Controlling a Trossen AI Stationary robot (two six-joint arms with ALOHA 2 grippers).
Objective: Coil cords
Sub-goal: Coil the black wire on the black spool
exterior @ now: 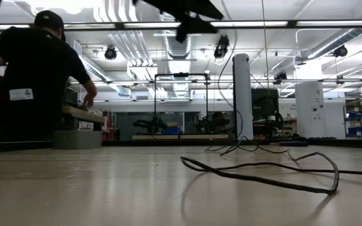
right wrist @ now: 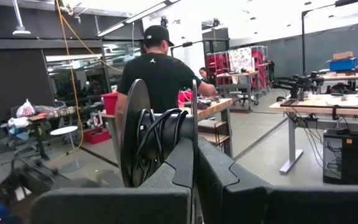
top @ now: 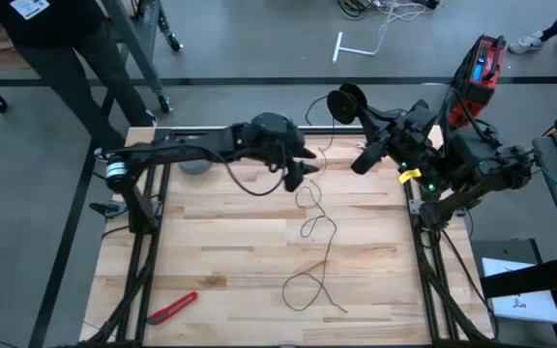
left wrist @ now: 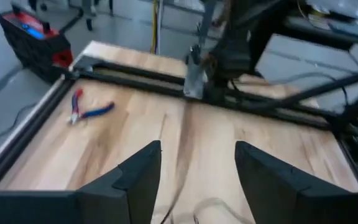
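The reel (top: 346,102) is held clamped in the right gripper (top: 361,109), raised above the far edge of the desk (top: 211,261), right of its middle; in the right wrist view the dark fingers (right wrist: 185,158) are closed on the reel with several turns of cord already on it. The cord (top: 317,232) runs from the reel down to the desk's middle and trails in loose loops toward the near edge. The left gripper (top: 303,174) is spread wide and empty, poised above the cord's upper bend, just beside it, not touching.

Risks judged: the loose loops may tighten into a knot if slack is drawn unguided; wound turns may slip off the reel's flange if tension drops.
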